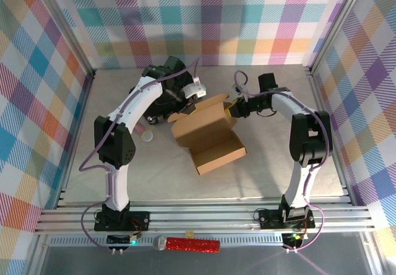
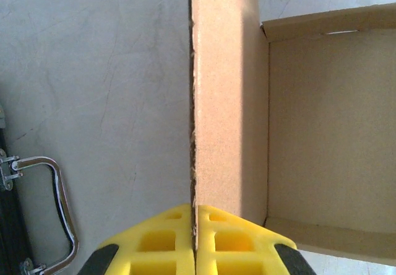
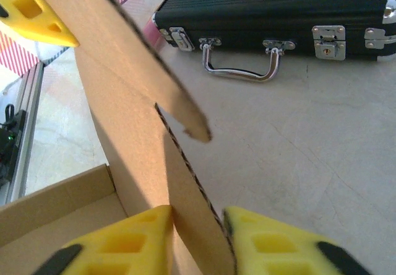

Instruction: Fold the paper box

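Paper box (image 1: pixel 207 134) at table (image 1: pixel 278 179) centre, between 2 arms, part-folded, open top, 1 wide lid panel raised at far side. Left gripper (image 2: pixel 195 219): fingers pressed together on upright side wall, pinching its raw edge. Right gripper (image 3: pixel 198 216): fingers nearly closed, thin flap between them, not yet pinched. Black briefcase (image 3: pixel 272 8) behind box, metal handle (image 3: pixel 240 61) facing it.

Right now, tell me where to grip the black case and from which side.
Probably the metal handle, from the box side: the case lies flat, and the handle's thin bar stands clear of its front edge, leaving a gap behind it.
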